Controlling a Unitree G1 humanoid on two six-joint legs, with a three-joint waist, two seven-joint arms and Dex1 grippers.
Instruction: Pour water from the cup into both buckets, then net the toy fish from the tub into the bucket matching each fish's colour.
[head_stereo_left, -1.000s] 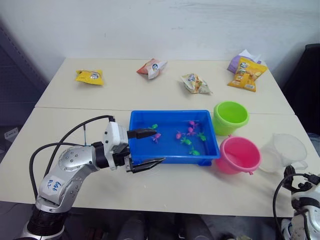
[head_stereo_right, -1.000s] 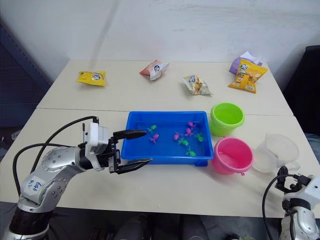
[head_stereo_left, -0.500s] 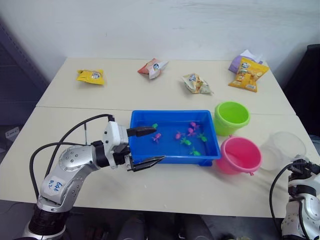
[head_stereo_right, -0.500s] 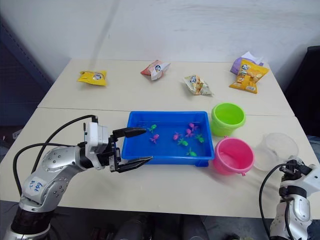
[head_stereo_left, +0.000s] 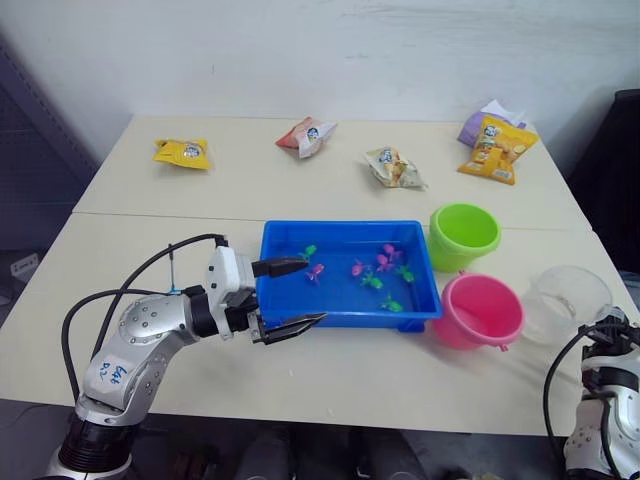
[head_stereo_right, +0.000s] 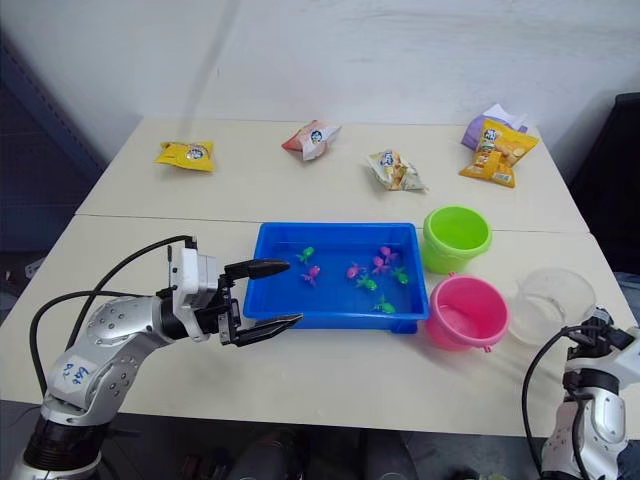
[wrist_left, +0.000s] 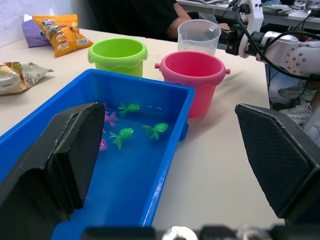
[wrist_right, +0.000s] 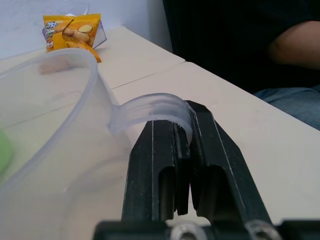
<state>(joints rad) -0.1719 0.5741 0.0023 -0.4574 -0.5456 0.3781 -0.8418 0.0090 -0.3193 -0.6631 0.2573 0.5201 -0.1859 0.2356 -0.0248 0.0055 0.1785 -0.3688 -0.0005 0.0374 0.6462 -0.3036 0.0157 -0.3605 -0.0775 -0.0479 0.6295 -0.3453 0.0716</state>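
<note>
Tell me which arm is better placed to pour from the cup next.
The right: its end effector is shut on the cup handle, beside the pink bucket. The left end effector is open at the tub's left end.

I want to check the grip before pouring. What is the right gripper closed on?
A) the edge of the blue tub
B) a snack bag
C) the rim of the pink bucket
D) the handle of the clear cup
D: in the right wrist view the right gripper has its two black fingers shut on the curved handle of the clear cup, at the table's right edge beside the pink bucket.
</note>
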